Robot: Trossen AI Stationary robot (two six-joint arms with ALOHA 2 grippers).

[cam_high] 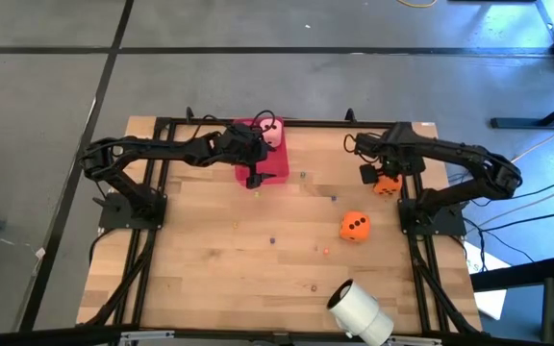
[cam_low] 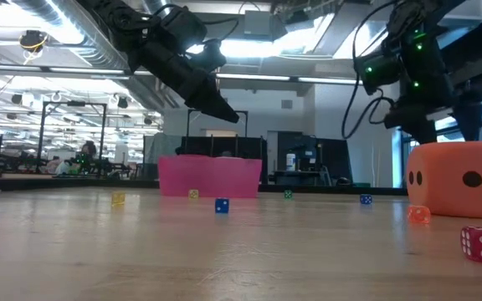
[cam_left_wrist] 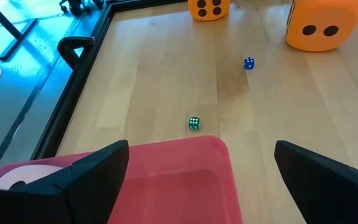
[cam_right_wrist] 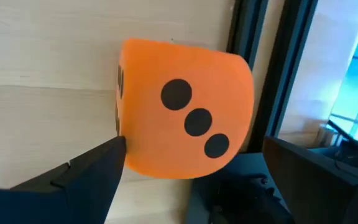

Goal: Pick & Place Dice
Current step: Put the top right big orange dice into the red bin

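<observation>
A pale pink die (cam_high: 273,133) lies in the far part of the flat red tray (cam_high: 258,161). My left gripper (cam_high: 255,176) hangs open above the tray's near part (cam_left_wrist: 185,186), with the pink die (cam_left_wrist: 20,177) beside one finger. One orange die (cam_high: 388,185) rests on the table against the black frame rail at the right. My right gripper (cam_high: 377,171) points down over it, open, with its fingers on either side of the die (cam_right_wrist: 185,112); I see no touch. A second orange die (cam_high: 355,227) sits nearer the table's middle.
A white roll (cam_high: 359,312) lies at the near right edge. Small coloured dice are scattered on the wood, among them a blue one (cam_left_wrist: 248,63) and a green one (cam_left_wrist: 194,123). The black frame rails (cam_high: 416,250) run along both sides of the table.
</observation>
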